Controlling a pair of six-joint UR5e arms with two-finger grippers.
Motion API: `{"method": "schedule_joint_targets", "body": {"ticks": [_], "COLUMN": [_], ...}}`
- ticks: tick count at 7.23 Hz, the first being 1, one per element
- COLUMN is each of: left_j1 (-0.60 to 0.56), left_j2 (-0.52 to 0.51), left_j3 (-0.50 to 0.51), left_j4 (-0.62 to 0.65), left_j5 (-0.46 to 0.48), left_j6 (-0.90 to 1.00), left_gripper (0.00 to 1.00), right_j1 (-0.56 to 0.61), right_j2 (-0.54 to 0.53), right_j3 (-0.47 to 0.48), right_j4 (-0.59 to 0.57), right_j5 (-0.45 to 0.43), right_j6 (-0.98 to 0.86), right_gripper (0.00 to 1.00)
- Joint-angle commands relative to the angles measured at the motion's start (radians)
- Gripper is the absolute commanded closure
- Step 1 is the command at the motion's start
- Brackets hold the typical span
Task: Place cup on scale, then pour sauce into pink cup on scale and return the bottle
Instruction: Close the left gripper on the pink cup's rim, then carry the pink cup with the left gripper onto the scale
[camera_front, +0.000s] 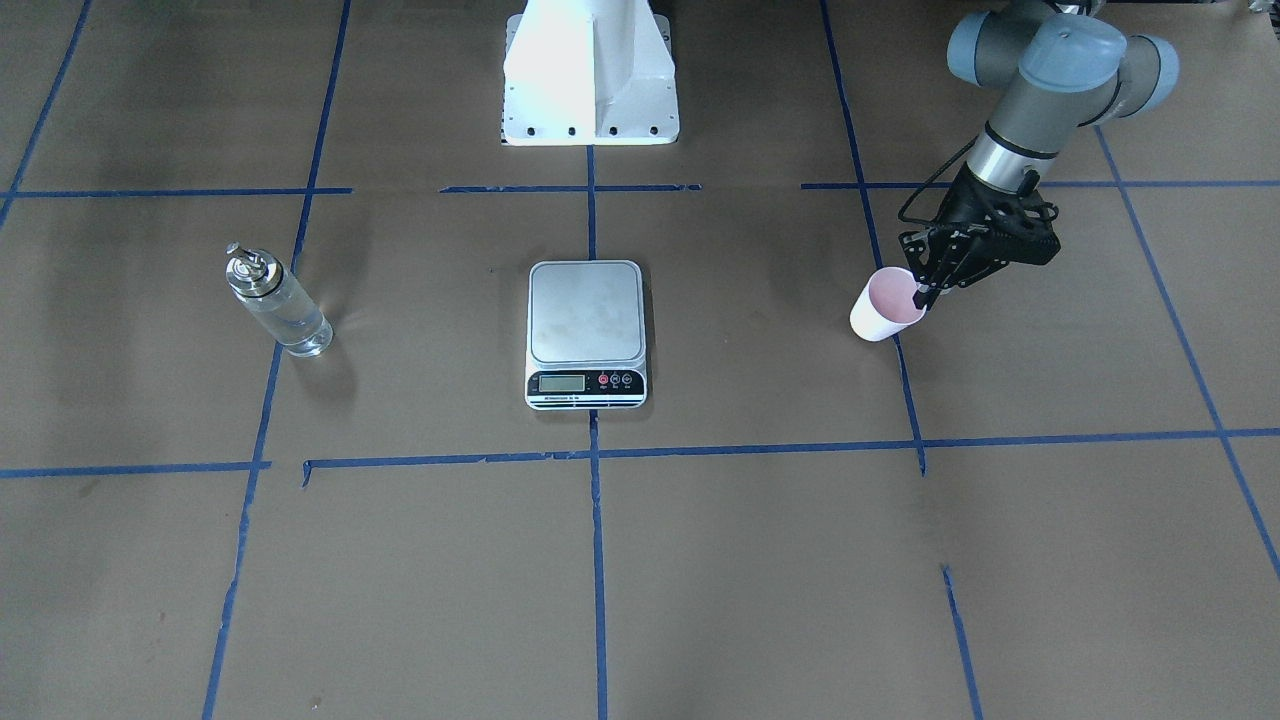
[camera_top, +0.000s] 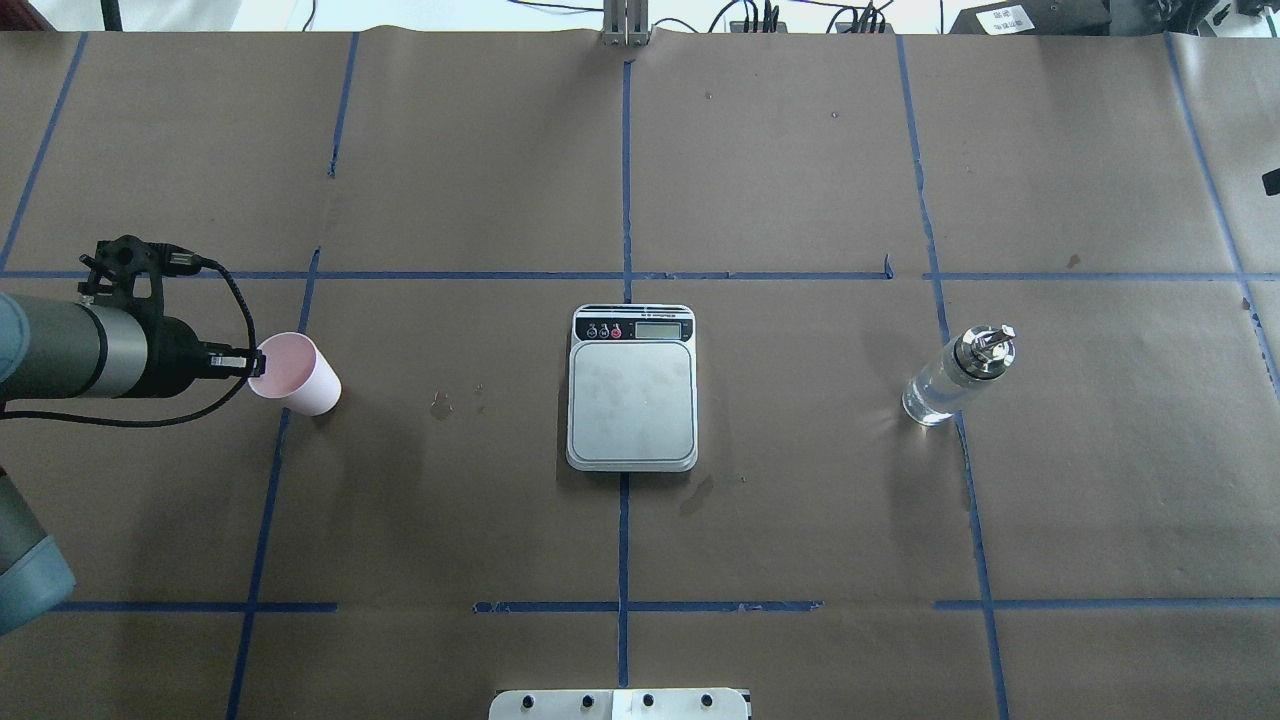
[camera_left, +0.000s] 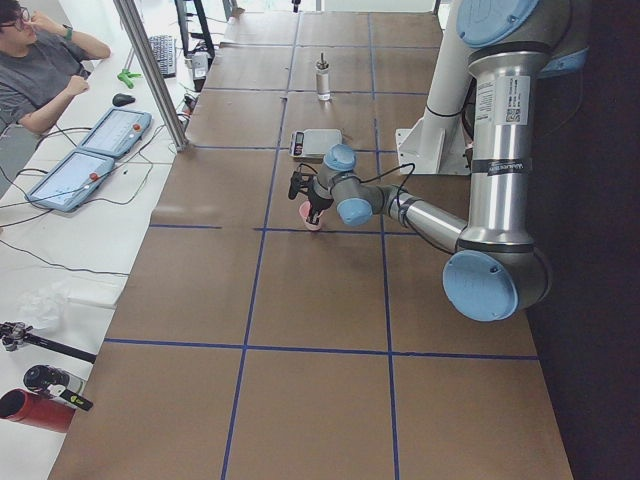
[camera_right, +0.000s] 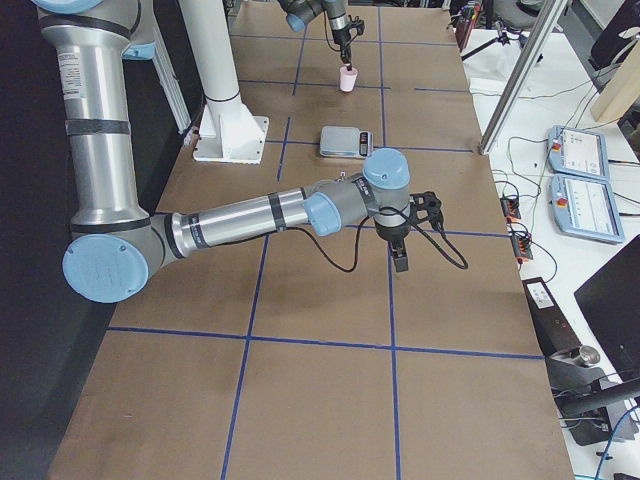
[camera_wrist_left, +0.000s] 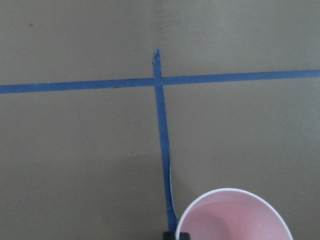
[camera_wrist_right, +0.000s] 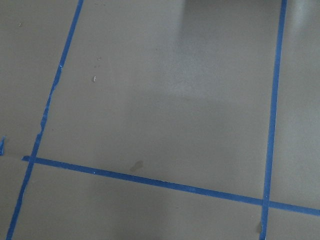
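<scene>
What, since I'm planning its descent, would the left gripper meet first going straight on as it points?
The cup, or the table if the cup is already held: the left gripper points down onto the cup's rim, touching it, though whether it holds the cup is unclear.

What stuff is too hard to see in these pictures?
The scale numbers: the display is too small in every view.
Left gripper hold on the cup: fingers cut off by the left wrist view's bottom edge, tiny elsewhere.
Right gripper, open or shut: seen only in the exterior right view, too small.
Sauce level: clear liquid in clear bottle.
</scene>
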Motion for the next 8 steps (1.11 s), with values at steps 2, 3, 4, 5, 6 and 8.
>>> {"method": "schedule_joint_targets", "body": {"ticks": [2,3,4,5,6,8], "left_j1": [0.004,0.024,0.043,0.077,0.126,0.204], "left_j2": [-0.302,-0.459,-0.547,-0.612,-0.659,-0.694], "left_j3": [0.057,0.115,0.117,0.128,0.144,0.160], "left_j4": [0.221,0.341,0.409,0.419,0.448,0.496], "left_j5": [0.068,0.090,0.091,0.102,0.163,0.196], "left_j6": [-0.110,-0.165,-0.226,-0.292,-0.309,-0.319], "left_gripper": [1.00,1.00,1.00,1.00,1.00,1.00], "right_j1": [0.000,0.000,0.000,0.000,0.000,0.000], "right_j2": [-0.015,-0.015,-0.015,-0.015,-0.015,-0.015], "right_j3": [-0.002,0.000,-0.002,-0.002,0.000,0.001], "right_j4": [0.029,0.029,0.029,0.029,0.029,0.029], "right_j5": [0.000,0.002,0.000,0.000,0.002,0.002], "right_j6": [0.003,0.003,0.003,0.003,0.003,0.005], "right_gripper": [0.00,0.00,0.00,0.00,0.00,0.00]}}
